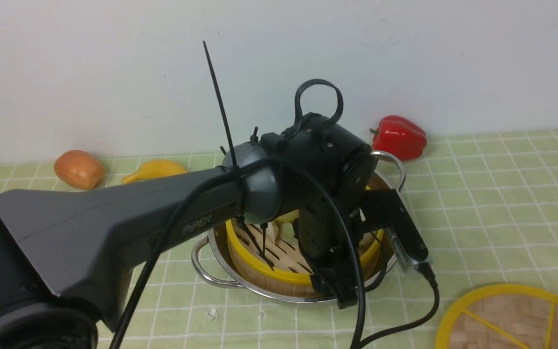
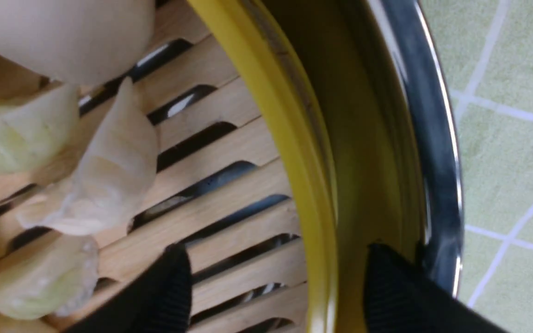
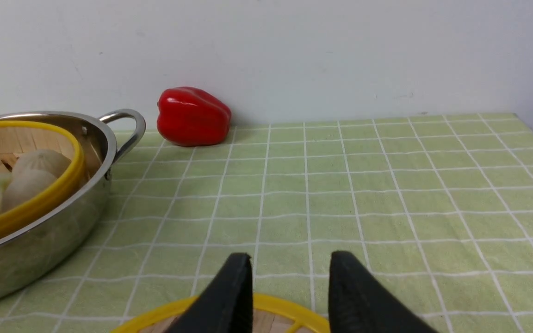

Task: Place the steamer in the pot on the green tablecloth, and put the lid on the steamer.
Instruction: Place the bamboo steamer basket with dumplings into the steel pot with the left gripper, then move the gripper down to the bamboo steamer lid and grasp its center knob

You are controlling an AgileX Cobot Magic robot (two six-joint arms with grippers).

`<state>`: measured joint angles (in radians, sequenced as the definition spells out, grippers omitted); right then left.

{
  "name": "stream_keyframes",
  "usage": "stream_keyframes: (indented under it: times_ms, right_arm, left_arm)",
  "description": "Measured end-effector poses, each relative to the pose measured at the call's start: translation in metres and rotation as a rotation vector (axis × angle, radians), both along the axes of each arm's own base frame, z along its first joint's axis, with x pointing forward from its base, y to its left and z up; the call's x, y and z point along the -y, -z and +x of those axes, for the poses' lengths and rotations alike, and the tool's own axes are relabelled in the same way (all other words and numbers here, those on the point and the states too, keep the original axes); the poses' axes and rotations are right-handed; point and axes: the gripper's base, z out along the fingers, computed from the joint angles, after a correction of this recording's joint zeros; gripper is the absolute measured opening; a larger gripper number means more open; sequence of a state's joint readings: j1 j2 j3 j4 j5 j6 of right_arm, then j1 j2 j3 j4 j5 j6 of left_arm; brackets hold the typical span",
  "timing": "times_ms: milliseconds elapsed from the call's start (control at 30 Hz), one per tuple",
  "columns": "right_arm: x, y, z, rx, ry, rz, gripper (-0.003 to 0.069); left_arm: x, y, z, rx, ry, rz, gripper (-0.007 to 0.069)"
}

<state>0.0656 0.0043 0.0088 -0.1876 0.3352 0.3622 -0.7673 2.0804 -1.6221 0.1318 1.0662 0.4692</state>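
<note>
The steamer [image 1: 286,259] is seated in the pot [image 3: 40,240], its rim straddled by the released left gripper [image 2: 276,252]; the right gripper [image 3: 292,256] is held parted over the lid [image 1: 511,320].

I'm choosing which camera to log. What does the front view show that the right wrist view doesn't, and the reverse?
Only the front view: the left arm reaching over the pot, plus an orange fruit and a yellow one by the wall. Only the right wrist view: the right gripper, jaws apart, above the lid. Both: the steamer sitting in the pot, the lid on the tablecloth, and the red pepper.
</note>
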Motion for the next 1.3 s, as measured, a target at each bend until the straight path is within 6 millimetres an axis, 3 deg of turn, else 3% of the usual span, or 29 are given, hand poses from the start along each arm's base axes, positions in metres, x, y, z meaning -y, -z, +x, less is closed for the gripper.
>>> stream_keyframes:
  times_ms: [100, 200, 567, 667, 800, 867, 1100, 1300]
  right_arm:
    - [0.0, 0.0, 0.0, 0.0, 0.0, 0.0, 0.0252]
    - [0.0, 0.0, 0.0, 0.0, 0.0, 0.0, 0.0252]
    - [0.0, 0.0, 0.0, 0.0, 0.0, 0.0, 0.0252]
    - [0.0, 0.0, 0.0, 0.0, 0.0, 0.0, 0.0252]
    - [0.0, 0.0, 0.0, 0.0, 0.0, 0.0, 0.0252]
    - [0.0, 0.0, 0.0, 0.0, 0.0, 0.0, 0.0252]
    - [0.0, 0.0, 0.0, 0.0, 0.0, 0.0, 0.0252]
    - [0.0, 0.0, 0.0, 0.0, 0.0, 0.0, 0.0252]
  left_arm:
    - [0.002, -0.007, 0.001, -0.002, -0.011, -0.026, 0.0547]
    - [0.004, -0.026, 0.0, -0.003, -0.023, -0.057, 0.0566]
    - [0.009, -0.105, 0.008, 0.132, -0.117, -0.192, 0.0537]
    - [-0.003, -0.137, 0.006, 0.248, -0.162, -0.204, 0.0393]
    - [-0.027, -0.185, -0.004, 0.399, -0.227, -0.234, 0.0092]
    - [-0.039, -0.208, -0.013, 0.461, -0.247, -0.26, 0.0008]
    - [-0.069, -0.257, -0.038, 0.58, -0.27, -0.334, -0.0023]
    - [-0.071, -0.261, -0.041, 0.588, -0.273, -0.341, -0.0022]
